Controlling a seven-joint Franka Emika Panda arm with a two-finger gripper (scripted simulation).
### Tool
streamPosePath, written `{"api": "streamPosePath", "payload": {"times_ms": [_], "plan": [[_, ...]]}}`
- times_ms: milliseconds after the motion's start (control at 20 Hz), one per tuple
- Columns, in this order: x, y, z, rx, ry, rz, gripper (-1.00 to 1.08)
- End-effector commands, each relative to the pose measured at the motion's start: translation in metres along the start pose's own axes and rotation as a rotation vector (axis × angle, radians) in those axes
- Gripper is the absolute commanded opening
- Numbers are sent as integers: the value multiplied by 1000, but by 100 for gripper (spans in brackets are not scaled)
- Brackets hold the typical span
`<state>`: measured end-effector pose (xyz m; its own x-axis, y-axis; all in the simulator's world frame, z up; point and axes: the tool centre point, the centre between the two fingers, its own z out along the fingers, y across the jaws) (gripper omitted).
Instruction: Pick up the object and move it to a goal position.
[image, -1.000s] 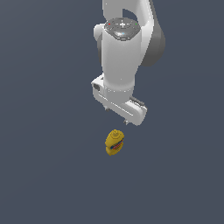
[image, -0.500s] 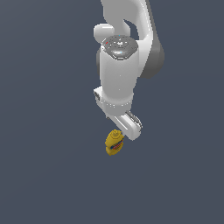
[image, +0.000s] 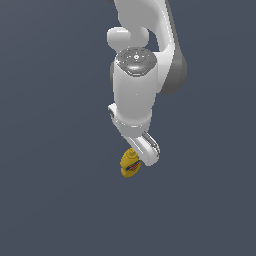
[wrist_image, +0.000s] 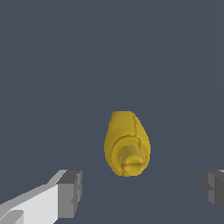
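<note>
Bottle (image: 130, 164) wears red-and-blue label, unreadable; pincer (wrist_image: 140, 188) spread wide around it.

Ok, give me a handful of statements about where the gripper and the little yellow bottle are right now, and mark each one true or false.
1. The gripper is open, its fingers set apart on either side of the yellow bottle. True.
2. The fingers are clamped on the bottle. False: in the wrist view there is clear space between each finger and the bottle.
3. The bottle has a red and blue label. True: it shows in the exterior view.
4. The bottle is blue with a white cap. False: both body and nozzle cap are yellow.
5. In the exterior view the bottle lies far off to the exterior view's right of the arm. False: it sits directly below the gripper, partly covered by it.
</note>
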<state>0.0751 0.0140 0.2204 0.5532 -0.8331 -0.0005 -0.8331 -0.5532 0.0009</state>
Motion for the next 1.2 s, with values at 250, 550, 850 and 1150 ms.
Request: {"api": "streamPosePath", "payload": {"times_ms": [250,550,850,1150], "plan": [[0,0,13,0,0,1,100],[0,1,43,1,1,4,100],[0,0,50,1,1,5,100],[1,0,50,1,1,5,-100]]}}
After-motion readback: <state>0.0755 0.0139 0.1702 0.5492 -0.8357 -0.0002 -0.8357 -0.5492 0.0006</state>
